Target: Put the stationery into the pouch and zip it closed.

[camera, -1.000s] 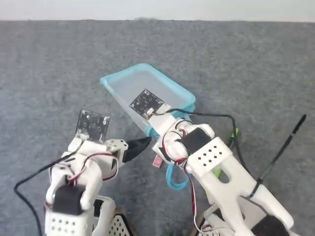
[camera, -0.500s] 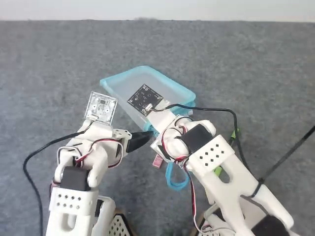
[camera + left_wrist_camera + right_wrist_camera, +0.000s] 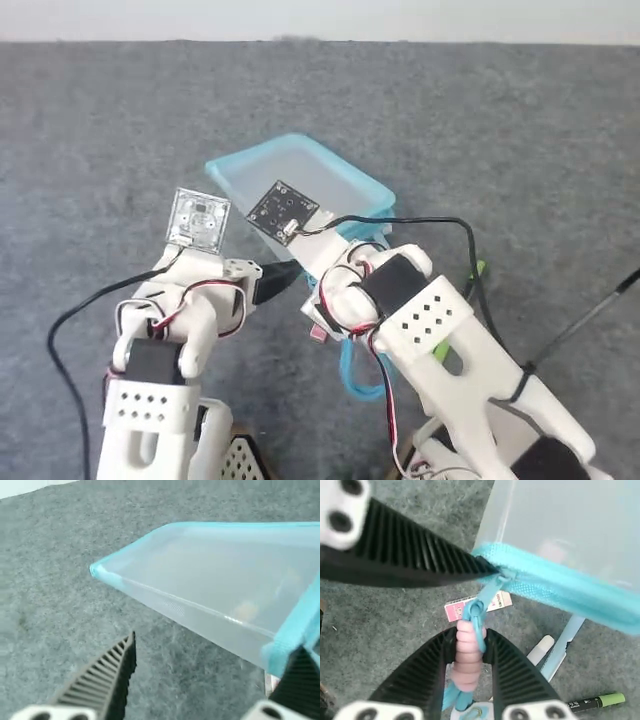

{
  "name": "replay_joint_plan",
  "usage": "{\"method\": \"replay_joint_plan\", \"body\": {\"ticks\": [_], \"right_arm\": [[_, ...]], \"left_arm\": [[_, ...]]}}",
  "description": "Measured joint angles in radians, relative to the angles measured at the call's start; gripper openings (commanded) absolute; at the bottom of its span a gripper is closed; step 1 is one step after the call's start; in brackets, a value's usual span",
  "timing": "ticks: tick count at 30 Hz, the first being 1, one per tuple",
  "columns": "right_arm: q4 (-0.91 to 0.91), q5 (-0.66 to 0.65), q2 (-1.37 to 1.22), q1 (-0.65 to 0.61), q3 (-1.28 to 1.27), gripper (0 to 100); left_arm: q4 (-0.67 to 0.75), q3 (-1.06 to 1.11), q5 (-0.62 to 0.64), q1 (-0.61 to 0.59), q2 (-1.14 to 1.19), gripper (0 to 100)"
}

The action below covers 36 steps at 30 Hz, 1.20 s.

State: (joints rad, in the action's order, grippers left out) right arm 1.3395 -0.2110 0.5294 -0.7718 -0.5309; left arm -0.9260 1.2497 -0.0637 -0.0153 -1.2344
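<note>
The counter (image 3: 500, 120) has a grey, felt-like surface with a coarse, mottled nap that fills most of the high view. Along the top edge of that frame runs a pale strip of wall (image 3: 320, 18). The same pale strip shows in the upper left corner of the left wrist view (image 3: 20, 486).

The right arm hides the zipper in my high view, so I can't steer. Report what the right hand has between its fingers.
Observer: The right hand is shut on a pink ribbed zipper pull hanging from the clear teal-edged pouch.
Operator: Give me the left hand's state.
Observer: The left hand is open; one black finger rests against the pouch's zipper end.
Operator: List stationery outside the pouch.
Observer: A green-capped black marker and a small pink-and-white eraser-like block lie on the grey carpet.
</note>
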Motion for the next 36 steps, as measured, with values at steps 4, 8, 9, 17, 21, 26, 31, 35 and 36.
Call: {"method": "replay_joint_plan", "body": {"ticks": [4, 8, 9, 17, 21, 26, 31, 35, 36], "right_arm": [[0.002, 0.0, 0.0, 0.0, 0.002, 0.7], [0.018, -0.006, 0.046, 0.0, 0.012, 0.7], [0.028, -0.02, 0.068, 0.0, 0.014, 0.7], [0.115, -0.092, 0.187, 0.018, 0.014, 0.7], [0.12, -0.103, 0.187, 0.074, 0.014, 0.7], [0.141, -0.107, 0.187, 0.086, 0.014, 0.7], [0.141, -0.107, 0.187, 0.086, 0.014, 0.7], [0.141, -0.115, 0.187, 0.106, 0.014, 0.7], [0.141, -0.124, 0.187, 0.121, 0.014, 0.7]], "left_arm": [[0.003, 0.0, 0.0, 0.0, 0.0, 40], [0.005, 0.0, 0.0, -0.003, 0.0, 34], [0.005, 0.0, 0.0, -0.003, -0.003, 34], [0.009, 0.0, 0.002, -0.009, -0.003, 34], [0.009, 0.0, 0.002, -0.009, 0.0, 34], [0.038, 0.002, 0.002, -0.063, -0.002, 34], [0.044, 0.008, 0.002, -0.081, 0.0, 33], [0.044, 0.008, 0.002, -0.087, 0.0, 33], [0.044, 0.008, 0.002, -0.087, 0.0, 33]]}}
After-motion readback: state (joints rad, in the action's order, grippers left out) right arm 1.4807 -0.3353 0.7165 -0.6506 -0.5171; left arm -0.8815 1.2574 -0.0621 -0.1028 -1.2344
